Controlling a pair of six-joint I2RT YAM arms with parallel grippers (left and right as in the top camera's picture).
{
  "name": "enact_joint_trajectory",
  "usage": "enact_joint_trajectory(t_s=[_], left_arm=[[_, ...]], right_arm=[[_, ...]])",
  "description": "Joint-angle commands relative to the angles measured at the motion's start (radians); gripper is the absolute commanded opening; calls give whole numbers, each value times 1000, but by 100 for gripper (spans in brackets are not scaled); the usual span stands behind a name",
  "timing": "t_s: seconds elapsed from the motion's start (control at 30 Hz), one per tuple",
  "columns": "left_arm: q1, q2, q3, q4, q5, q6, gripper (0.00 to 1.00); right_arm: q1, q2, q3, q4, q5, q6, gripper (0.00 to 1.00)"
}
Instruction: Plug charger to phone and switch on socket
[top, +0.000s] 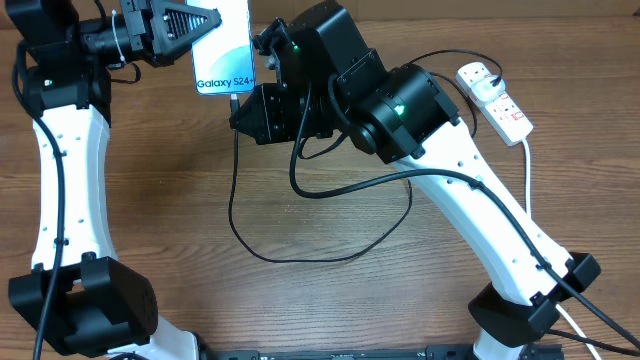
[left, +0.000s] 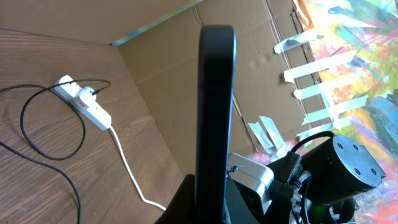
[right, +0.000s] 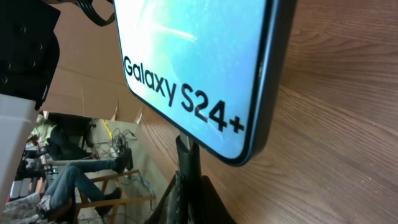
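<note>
While the left pincer (top: 200, 28) clamps the glossy phone (top: 225, 55), the right pincer (right: 189, 196) pinches the black charger (right: 188, 155).

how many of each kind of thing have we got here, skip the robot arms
phone: 1
charger cable: 1
power strip: 1
total: 3
</note>
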Motion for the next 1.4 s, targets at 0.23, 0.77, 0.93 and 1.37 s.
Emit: enact_joint_trajectory(t_s=[0.23, 0.77, 0.93, 1.37], left_arm=[[3, -9, 18, 8, 24, -14, 4], [4, -9, 18, 20, 24, -13, 4], [4, -9, 18, 28, 24, -14, 4], [4, -9, 18, 34, 24, -18, 4]], right_arm=[[3, -29, -5, 16, 25, 45, 4], [11, -45, -3, 16, 11, 90, 4], [29, -45, -3, 16, -26, 89, 4], [39, -45, -3, 22, 6, 85, 4]])
